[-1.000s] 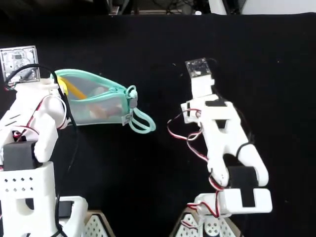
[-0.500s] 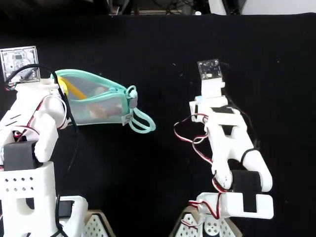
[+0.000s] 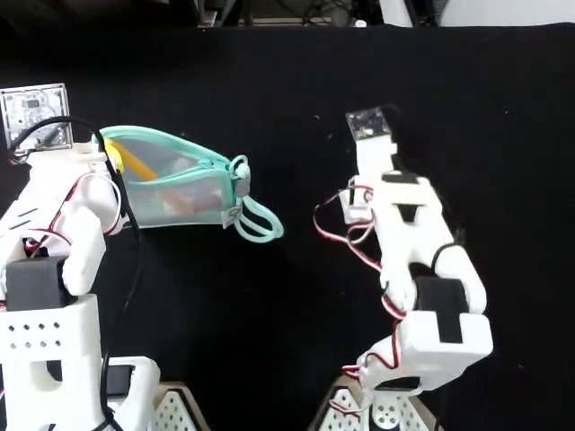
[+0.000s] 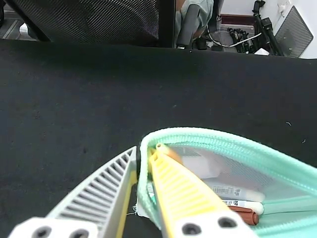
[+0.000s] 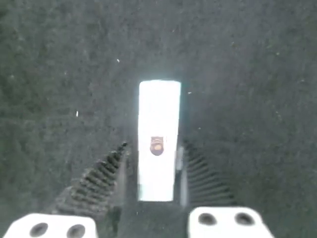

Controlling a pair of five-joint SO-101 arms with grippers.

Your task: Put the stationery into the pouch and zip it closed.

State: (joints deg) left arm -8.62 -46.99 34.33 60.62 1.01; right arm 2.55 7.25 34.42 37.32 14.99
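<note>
Fingers (image 3: 133, 163) of the left arm pinch the pouch (image 3: 184, 193) at its rim, high view. Soft mesh, so take your hold at the zip edge. Left wrist: left gripper (image 4: 147, 149) straddles the rim, pens (image 4: 233, 192) inside. Right wrist: right gripper (image 5: 154, 171) clamps the eraser (image 5: 158, 119), well apart from the pouch, likely light and firm.

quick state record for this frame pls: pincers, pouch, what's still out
pouch: mouth open, unzipped
left pincer: shut on pouch rim, one finger inside
inside pouch: pens
right pincer: shut on white block
white block location: over black table, apart from pouch
status: white block not yet in pouch, zip open
</note>
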